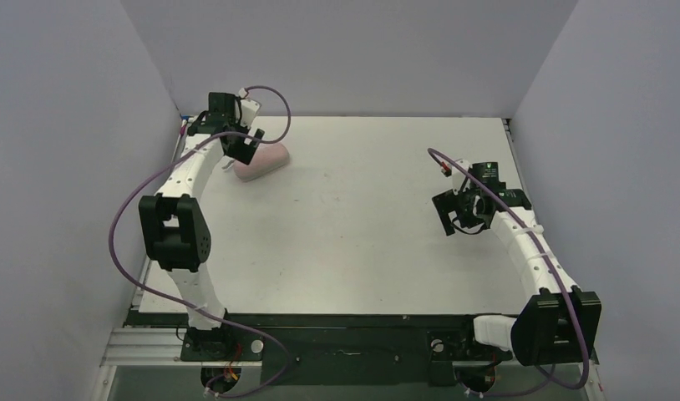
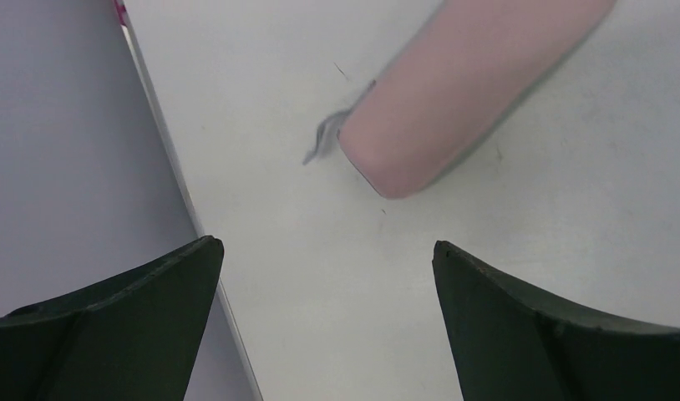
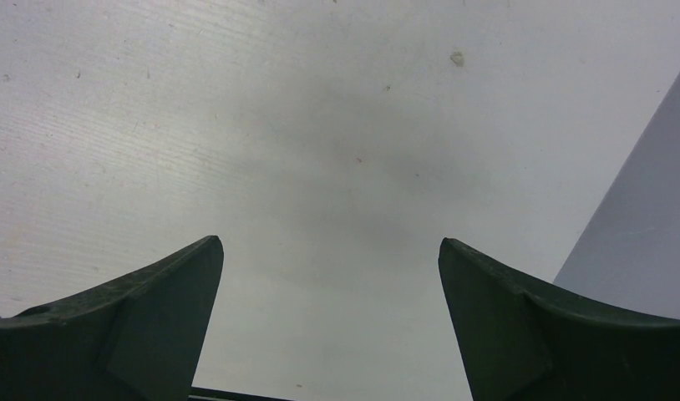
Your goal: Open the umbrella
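Umbrella (image 2: 470, 83), a smooth pale-pink folded tube, lies diagonally, rounded looped end toward the left wall (image 1: 69, 125); left gripper (image 2: 327, 249) and right gripper (image 3: 330, 247) gape wide, empty.

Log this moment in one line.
left gripper open, near pink sleeve | right gripper open over table | umbrella not open

We see two arms of one build: the left arm (image 1: 189, 180) and the right arm (image 1: 520, 242) each have white links joined by boxy black joint housings (image 1: 174, 232). A purple cable (image 1: 112, 227) loops along each arm. The left gripper (image 2: 327, 244) and the right gripper (image 3: 330, 242) are black, and their fingers (image 3: 111, 334) are matte wedges that taper to blunt tips. A small red connector (image 1: 444, 170) sits by the right wrist.
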`<control>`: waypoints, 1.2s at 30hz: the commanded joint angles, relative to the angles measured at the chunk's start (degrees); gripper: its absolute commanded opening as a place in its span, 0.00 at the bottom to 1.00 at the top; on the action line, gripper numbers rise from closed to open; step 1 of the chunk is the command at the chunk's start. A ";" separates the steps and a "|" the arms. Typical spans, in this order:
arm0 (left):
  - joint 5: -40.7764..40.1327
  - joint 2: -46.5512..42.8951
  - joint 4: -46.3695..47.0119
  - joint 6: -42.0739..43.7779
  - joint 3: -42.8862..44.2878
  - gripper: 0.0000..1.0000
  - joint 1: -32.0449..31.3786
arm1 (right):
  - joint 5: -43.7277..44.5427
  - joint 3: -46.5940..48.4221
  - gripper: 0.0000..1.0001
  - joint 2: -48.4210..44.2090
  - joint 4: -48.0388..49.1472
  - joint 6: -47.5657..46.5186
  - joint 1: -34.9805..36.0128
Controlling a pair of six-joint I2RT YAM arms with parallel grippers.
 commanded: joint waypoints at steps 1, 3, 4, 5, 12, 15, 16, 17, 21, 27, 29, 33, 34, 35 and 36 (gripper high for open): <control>-4.02 7.38 8.34 4.40 8.75 0.97 1.65 | -1.35 0.61 0.97 -2.25 0.18 1.59 -1.62; -4.27 11.98 9.87 5.18 12.85 0.97 2.62 | -1.90 0.58 0.97 -2.22 0.19 2.05 -2.37; -3.59 14.71 9.91 5.24 15.58 0.97 3.49 | -1.86 0.58 0.97 -2.14 0.22 2.26 -2.84; -2.27 15.97 10.02 5.28 16.70 0.97 3.83 | -1.79 0.61 0.97 -2.13 0.18 2.40 -3.06; 0.36 26.30 14.70 10.54 22.97 0.97 4.43 | -1.26 0.42 0.97 -2.22 -0.42 3.08 -5.71; 0.57 29.73 13.47 11.60 25.98 0.97 4.21 | -1.02 0.66 0.97 -2.12 -0.80 2.89 -6.21; 0.76 31.01 13.03 12.09 27.10 0.97 4.08 | -0.98 0.74 0.97 -2.09 -0.97 2.89 -6.29; 1.19 31.46 12.46 12.77 27.38 0.97 3.96 | -0.86 0.93 0.97 -2.06 -1.02 2.86 -6.46; 3.30 31.42 12.95 16.04 23.46 0.97 2.68 | -0.39 1.33 0.97 -1.90 -1.10 2.89 -6.85; 8.92 26.94 13.24 23.93 14.83 0.97 -1.39 | -0.66 2.26 0.97 -1.18 -1.54 2.84 -6.98; 11.38 25.68 11.43 25.74 13.02 0.97 -2.81 | -0.57 2.42 0.97 -1.16 -1.56 2.68 -6.98; 15.87 21.32 11.71 28.10 6.64 0.97 -5.52 | -0.58 2.28 0.97 -1.45 -1.56 2.43 -7.07; 16.70 20.81 10.75 28.84 5.82 0.97 -6.12 | -0.67 2.17 0.97 -1.52 -1.57 2.38 -7.07; 17.05 19.95 10.00 30.16 4.46 0.97 -7.27 | -0.72 2.07 0.97 -1.59 -1.50 2.37 -7.07; 17.94 19.60 8.39 30.74 3.89 0.97 -7.83 | -0.91 1.94 0.97 -1.63 -1.50 2.36 -7.09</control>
